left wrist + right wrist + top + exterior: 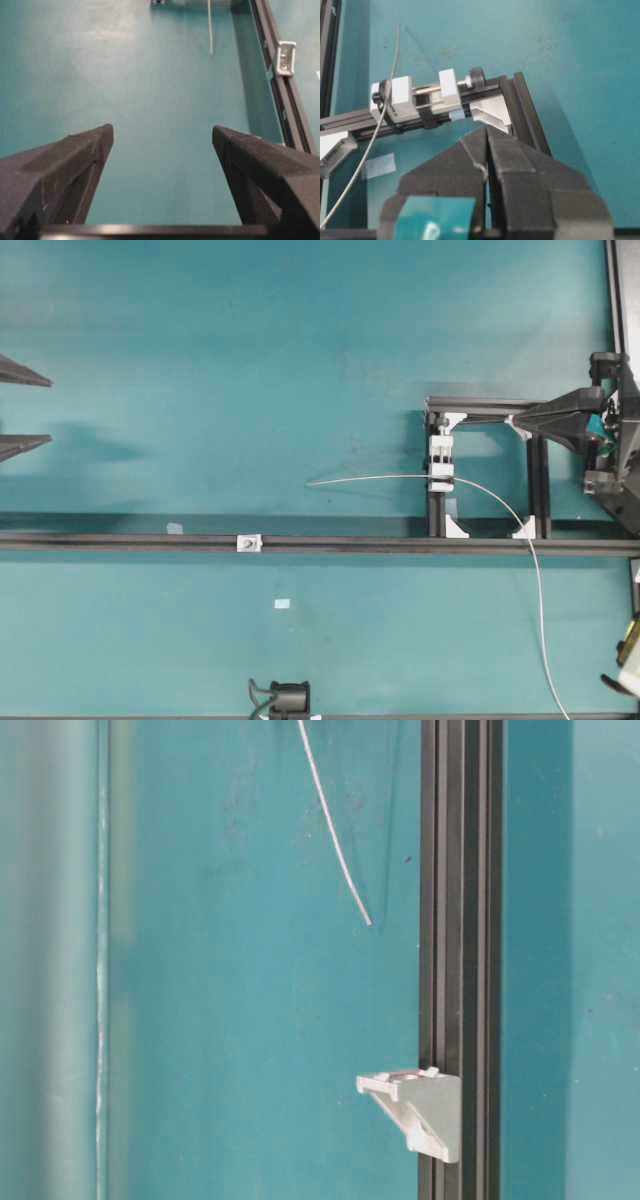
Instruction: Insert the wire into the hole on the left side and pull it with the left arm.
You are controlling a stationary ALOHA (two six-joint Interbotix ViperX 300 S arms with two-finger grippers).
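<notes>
Wire (380, 478) runs left-right through hole (441, 480), tip leftward

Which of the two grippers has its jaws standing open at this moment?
The left gripper: its two pointed fingers stand wide apart over bare table. The right gripper, by the black frame, has its fingers pressed together, holding nothing.
</notes>
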